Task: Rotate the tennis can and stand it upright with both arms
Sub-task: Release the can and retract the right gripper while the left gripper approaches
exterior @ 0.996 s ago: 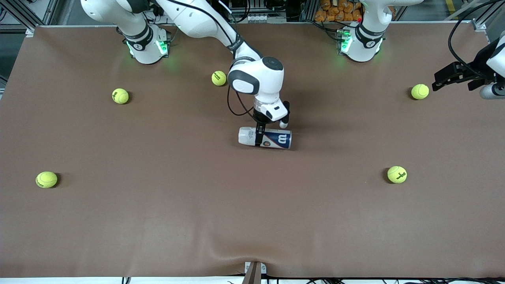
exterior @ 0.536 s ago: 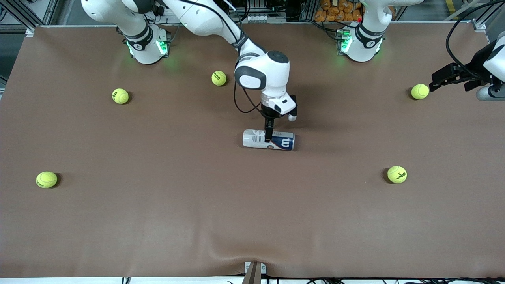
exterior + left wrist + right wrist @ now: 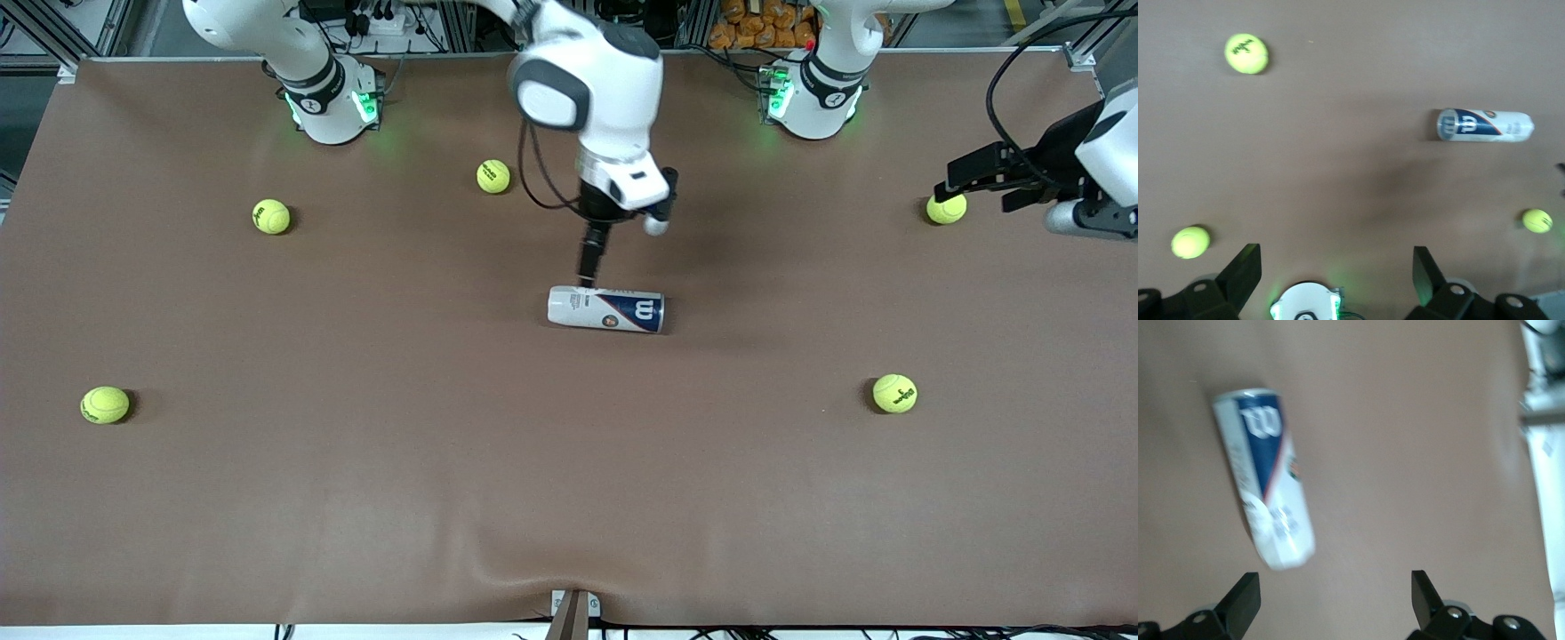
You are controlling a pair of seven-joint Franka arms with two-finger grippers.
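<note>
The tennis can [image 3: 606, 309] lies on its side in the middle of the brown table, its dark blue end toward the left arm's end. Nothing touches it. My right gripper [image 3: 587, 269] is rising open in the air, high above the can. In the right wrist view the can [image 3: 1265, 493] lies apart from the right gripper [image 3: 1335, 590], whose fingers [image 3: 1239, 600] are spread wide and empty. My left gripper [image 3: 956, 178] is open over a tennis ball at the left arm's end. The left wrist view shows the can [image 3: 1485, 125] well away from the left gripper [image 3: 1336, 267].
Several yellow-green tennis balls lie scattered on the table: one [image 3: 945, 209] under the left gripper, one [image 3: 894, 393] nearer the camera, one [image 3: 492, 176] near the right arm's base [image 3: 329, 98], others [image 3: 270, 216] [image 3: 105, 404] toward the right arm's end.
My right gripper has opened, let go of the can and lifted up off it. The can stays lying on the table. The left gripper has drifted slightly toward the middle.
</note>
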